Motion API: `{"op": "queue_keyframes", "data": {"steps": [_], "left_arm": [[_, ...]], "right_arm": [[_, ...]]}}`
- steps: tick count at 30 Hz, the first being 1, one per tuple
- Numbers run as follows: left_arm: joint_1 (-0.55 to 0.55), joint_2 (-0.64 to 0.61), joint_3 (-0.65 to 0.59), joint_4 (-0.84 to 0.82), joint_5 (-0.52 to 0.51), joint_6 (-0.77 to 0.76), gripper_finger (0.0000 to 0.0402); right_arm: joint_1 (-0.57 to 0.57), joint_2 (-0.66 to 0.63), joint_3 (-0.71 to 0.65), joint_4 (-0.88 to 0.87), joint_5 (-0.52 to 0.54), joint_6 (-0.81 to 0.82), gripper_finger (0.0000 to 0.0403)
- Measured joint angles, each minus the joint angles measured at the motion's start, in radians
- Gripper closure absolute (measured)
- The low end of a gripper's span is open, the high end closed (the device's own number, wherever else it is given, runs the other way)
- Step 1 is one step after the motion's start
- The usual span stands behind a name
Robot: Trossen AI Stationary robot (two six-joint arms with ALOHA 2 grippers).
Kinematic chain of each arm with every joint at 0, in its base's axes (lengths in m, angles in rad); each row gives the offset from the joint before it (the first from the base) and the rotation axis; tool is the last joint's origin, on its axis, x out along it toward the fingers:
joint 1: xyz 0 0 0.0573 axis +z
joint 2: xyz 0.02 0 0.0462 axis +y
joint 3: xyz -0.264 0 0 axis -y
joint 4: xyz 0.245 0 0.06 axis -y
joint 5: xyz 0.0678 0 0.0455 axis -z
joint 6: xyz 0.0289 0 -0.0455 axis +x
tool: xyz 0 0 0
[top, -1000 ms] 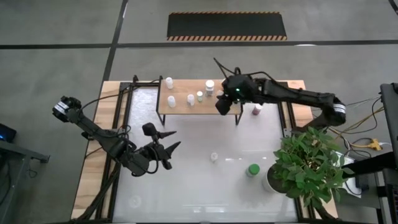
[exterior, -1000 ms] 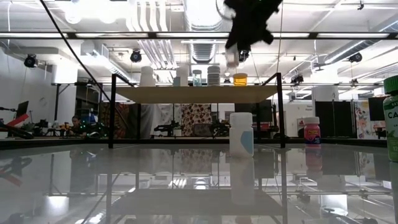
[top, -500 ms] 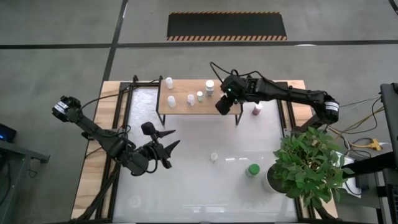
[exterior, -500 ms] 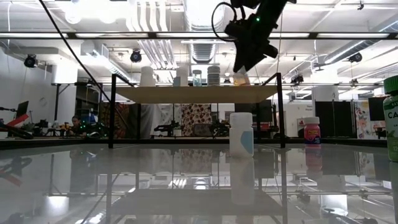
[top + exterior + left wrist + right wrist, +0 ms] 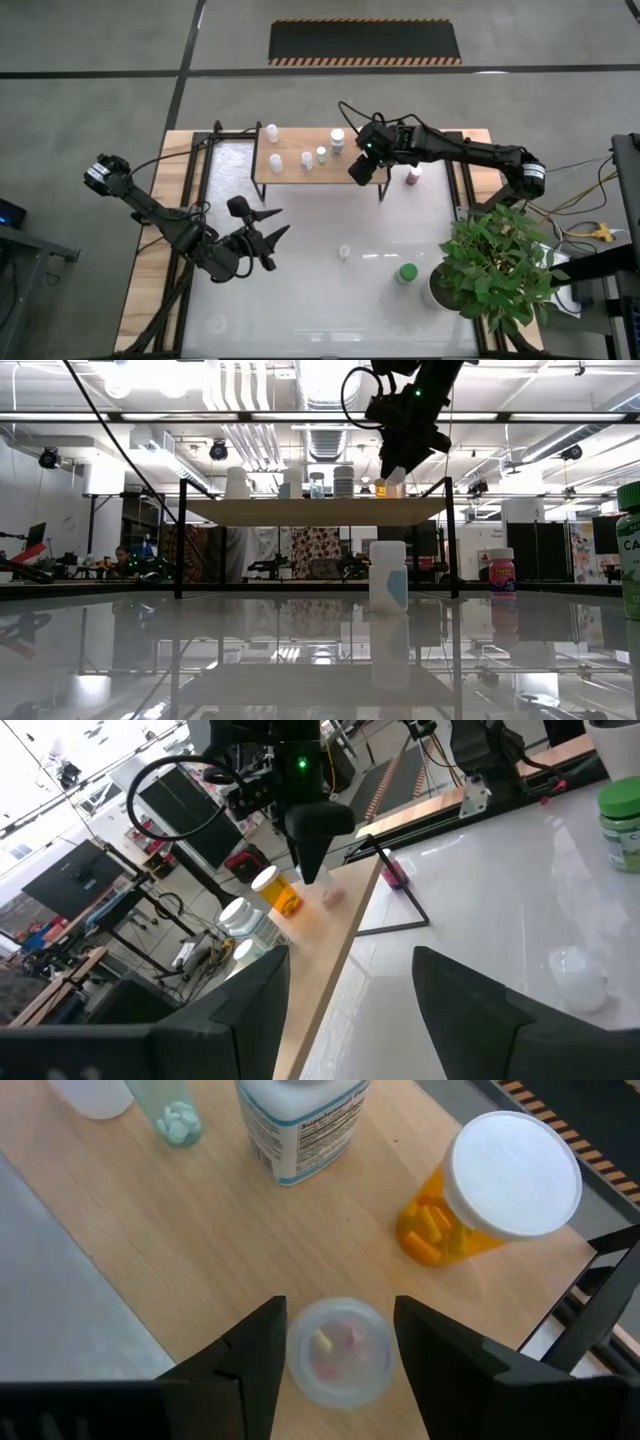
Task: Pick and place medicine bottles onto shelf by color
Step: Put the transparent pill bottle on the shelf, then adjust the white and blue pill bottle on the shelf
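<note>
Right gripper (image 5: 333,1342) has just parted its fingers around a clear bottle (image 5: 338,1350), now standing on the shelf (image 5: 250,1250), orange bottle (image 5: 490,1200) at 1 o'clock. Placement apparently complete. Left gripper (image 5: 268,240) waits open.

The right arm reaches from the right edge of the high view toward upper centre, its elbow at the right, its wrist tipped down; the right claw (image 5: 361,170) hangs there with its fingers (image 5: 250,1355) parted, set either side of a small gap. The left arm stretches from the left edge toward lower centre, low and bent; the left claw (image 5: 272,226) stands open, pointing right.
</note>
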Motion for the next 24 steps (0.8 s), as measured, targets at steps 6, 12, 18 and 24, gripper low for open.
{"op": "queue_keyframes", "data": {"steps": [6,12,18,24], "left_arm": [[0.000,0.000,0.000,0.000,0.000,0.000,0.0207],[0.000,0.000,0.000,0.001,0.000,-0.001,0.0207],[0.000,0.000,0.000,0.002,0.000,-0.002,0.0207],[0.000,0.002,0.000,0.005,0.001,-0.002,0.0207]], "right_arm": [[0.000,-0.003,0.002,-0.009,0.000,0.000,0.0224],[0.000,-0.017,0.003,-0.010,0.000,-0.003,0.0223],[0.000,-0.025,0.003,-0.012,0.000,-0.020,0.0222],[0.000,-0.034,0.034,-0.014,0.000,-0.039,0.0225]]}}
